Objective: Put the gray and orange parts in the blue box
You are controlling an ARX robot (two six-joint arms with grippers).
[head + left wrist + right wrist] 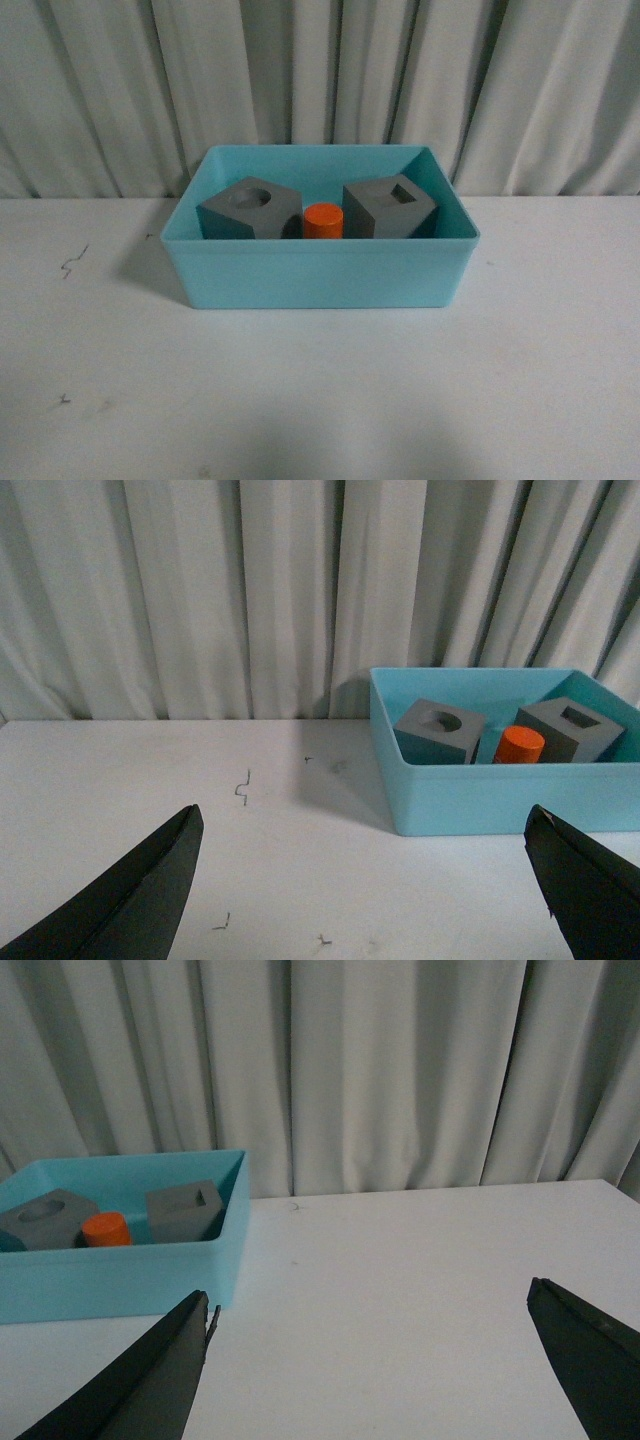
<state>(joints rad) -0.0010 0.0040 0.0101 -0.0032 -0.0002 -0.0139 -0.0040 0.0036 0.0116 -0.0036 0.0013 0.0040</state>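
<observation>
All three parts sit inside the blue box (320, 275) already, so I judge the placing done. Taking the box as landmark: the gray cube with the round recess (250, 210) is at its left end, the gray cube with the square recess (390, 207) at its right end, and the orange cylinder (323, 221) stands upright between them, near both; I can't tell if it touches either.

My left hand (365, 880) is spread wide and empty, hanging over bare surface (320, 400) off the box's left side. My right hand (370, 1360) is likewise spread and empty, well off the box's right side. Neither shows in the front view.

Handling, as I judge it: the cubes look rigid and matte, probably light plastic (3D print, maybe), with flat faces that should grip well. I'd pinch across two opposite side walls, not over a recess. Both sit tilted, so the hand would need to match that angle. The cylinder is small and smooth and could roll if tipped; I'd take it across the round side near its top. The box has thin smooth walls and is too wide to span, so I'd take it at the rim if at all.
</observation>
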